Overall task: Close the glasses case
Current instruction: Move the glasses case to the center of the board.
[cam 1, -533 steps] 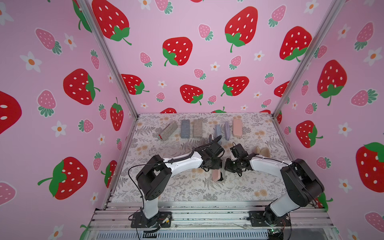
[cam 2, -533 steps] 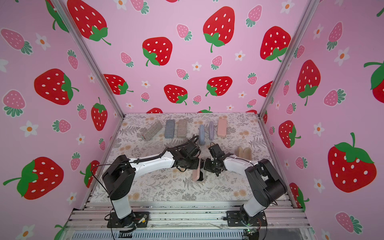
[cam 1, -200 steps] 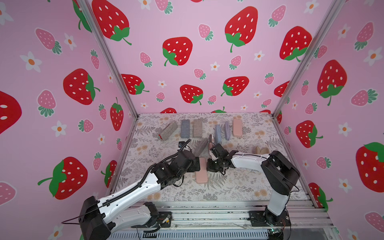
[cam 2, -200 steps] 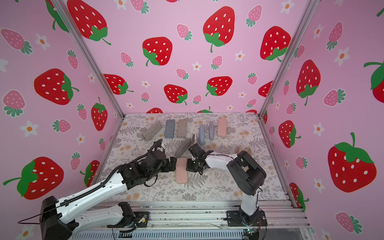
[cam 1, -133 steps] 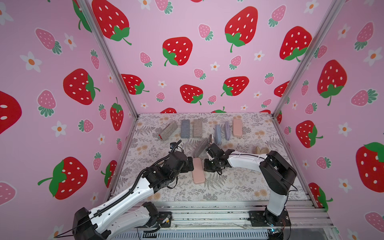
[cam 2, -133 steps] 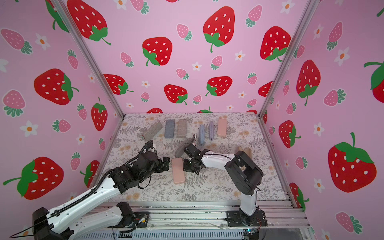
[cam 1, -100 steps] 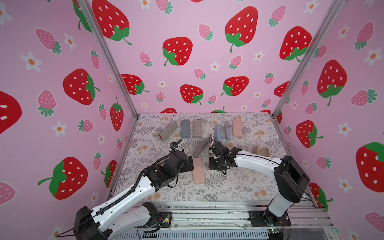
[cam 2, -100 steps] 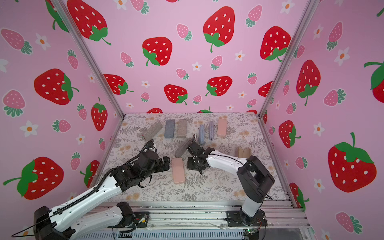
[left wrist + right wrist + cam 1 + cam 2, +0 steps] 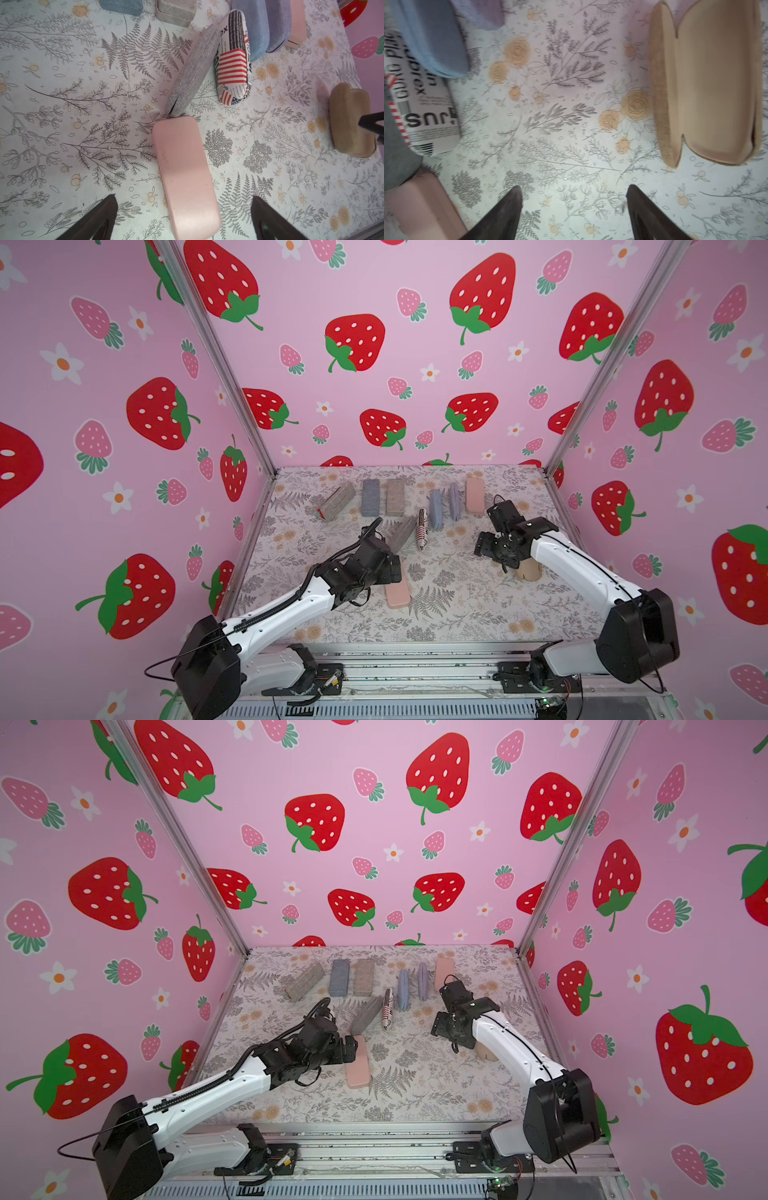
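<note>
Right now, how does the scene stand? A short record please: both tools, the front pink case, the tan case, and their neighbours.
left tool: open, jaws either side of the front pink case, not gripping
right tool: open, empty, above bare tablecloth
front pink case: closed, lying flat
tan case: open, lining showing, beside the right tool
grey case: one end at the front pink case's back end
flag-print case: closed, alongside the grey case
</note>
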